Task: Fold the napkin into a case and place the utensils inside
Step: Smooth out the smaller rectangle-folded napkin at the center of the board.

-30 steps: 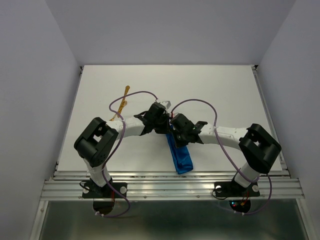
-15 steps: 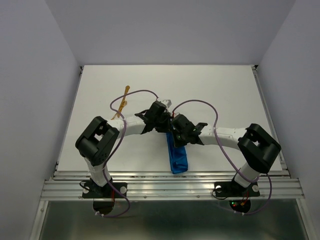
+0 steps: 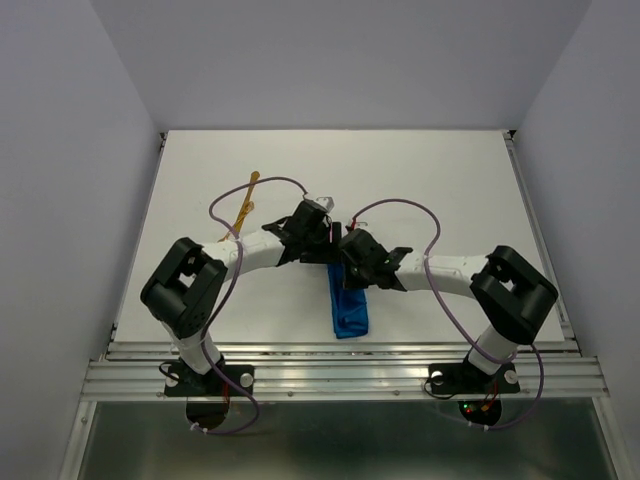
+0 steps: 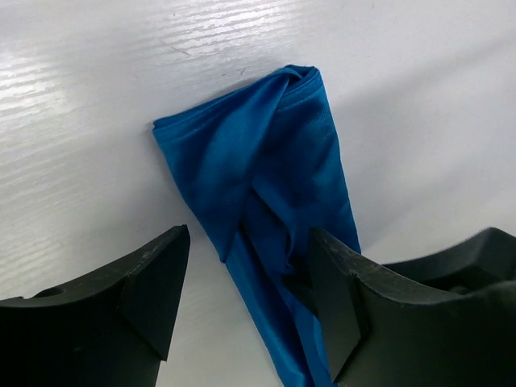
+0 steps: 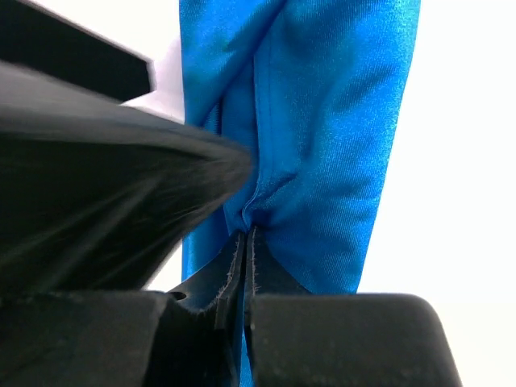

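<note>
White table (image 3: 450, 180), toward its front edge: bears the napkin (image 4: 274, 161) as a narrow folded strip. Pinches a crease with right gripper (image 5: 246, 242); holds left gripper (image 4: 248, 266) parted above it. Seems limp, slippery; best gripped at layered edges

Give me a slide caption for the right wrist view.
Right end effector shut on a fold of the blue napkin.

2 white arms (image 3: 255, 252), black joints (image 3: 183, 290), purple cables (image 3: 272, 180)
</note>
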You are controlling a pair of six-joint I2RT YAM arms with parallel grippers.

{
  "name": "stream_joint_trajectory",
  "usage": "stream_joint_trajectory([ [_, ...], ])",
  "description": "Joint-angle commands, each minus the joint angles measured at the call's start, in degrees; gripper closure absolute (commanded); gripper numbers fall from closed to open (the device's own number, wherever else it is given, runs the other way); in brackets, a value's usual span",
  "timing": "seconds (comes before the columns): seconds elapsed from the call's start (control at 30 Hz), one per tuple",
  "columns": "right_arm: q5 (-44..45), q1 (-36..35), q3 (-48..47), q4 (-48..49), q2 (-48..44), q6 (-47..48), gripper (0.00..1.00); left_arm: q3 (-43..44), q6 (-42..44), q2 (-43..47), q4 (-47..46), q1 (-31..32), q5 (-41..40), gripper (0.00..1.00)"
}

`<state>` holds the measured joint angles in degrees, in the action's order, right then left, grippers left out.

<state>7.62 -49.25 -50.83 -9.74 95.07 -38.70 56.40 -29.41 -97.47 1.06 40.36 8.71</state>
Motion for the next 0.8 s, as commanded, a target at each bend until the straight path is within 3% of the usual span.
stream_joint_trajectory([
  [0.0,3.28,-0.49,0.47,0.51,2.67,-3.14,0.99,1.35,-0.21,6.06,0.96,-1.07,0.08,0.29],
  [0.17,4.60,-0.49,-0.15,0.25,2.49,-2.70,0.99,-2.42,-0.74,8.26,0.87,-3.44,0.34,0.33],
  [0.3,5.56,-0.49,-1.11,-0.37,2.49,-1.82,0.99,-5.51,-1.35,9.05,-0.35,-3.88,1.22,0.47],
  [0.47,6.27,-0.49,-2.08,-0.63,2.58,-0.86,0.99,-8.76,-2.23,8.09,-3.43,-3.97,2.62,0.82],
  [0.5,6.44,-0.49,-2.60,-0.81,2.67,-0.33,0.99,-9.46,-2.49,7.65,-4.56,-4.06,2.89,1.00],
  [0.77,8.03,-0.49,-5.59,-2.39,2.40,1.87,0.99,-11.84,-2.32,3.78,-8.18,-4.24,8.42,1.00],
])
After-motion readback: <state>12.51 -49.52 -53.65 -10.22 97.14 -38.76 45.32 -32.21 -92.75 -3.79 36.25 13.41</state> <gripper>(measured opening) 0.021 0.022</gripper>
